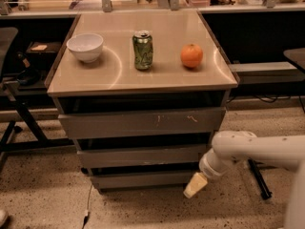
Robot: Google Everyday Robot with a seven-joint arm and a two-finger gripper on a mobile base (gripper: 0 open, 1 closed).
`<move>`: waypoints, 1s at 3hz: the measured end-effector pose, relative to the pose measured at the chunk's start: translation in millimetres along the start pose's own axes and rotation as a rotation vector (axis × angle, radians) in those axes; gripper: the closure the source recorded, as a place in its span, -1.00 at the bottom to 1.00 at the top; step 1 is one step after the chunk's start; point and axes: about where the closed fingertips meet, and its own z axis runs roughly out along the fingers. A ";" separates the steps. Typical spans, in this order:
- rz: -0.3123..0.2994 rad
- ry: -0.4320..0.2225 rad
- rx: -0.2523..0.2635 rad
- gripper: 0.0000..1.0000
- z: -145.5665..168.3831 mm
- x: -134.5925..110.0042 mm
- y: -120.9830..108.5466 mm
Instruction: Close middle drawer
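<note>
The middle drawer (143, 155) is the plain grey front under the taller scratched top drawer front (143, 123). A dark gap shows above it, and it stands slightly forward of the bottom drawer (138, 179). My gripper (195, 185), cream-tipped on a white arm (248, 149), hangs low by the cabinet's right front corner. It is below and to the right of the middle drawer's front and level with the bottom drawer's right end. I cannot tell whether it touches the cabinet.
On the cabinet's tan top (114, 75) stand a white bowl (85, 46), a green can (142, 50) and an orange (191, 56). A black chair frame (19, 113) is at the left. A dark stand leg (259, 178) is behind my arm. The floor is speckled.
</note>
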 end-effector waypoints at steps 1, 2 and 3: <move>0.201 0.102 0.004 -1.00 -54.7 70.9 42.9; 0.288 0.190 0.006 -1.00 -86.7 117.4 97.2; 0.294 0.207 0.015 -1.00 -92.3 130.9 106.6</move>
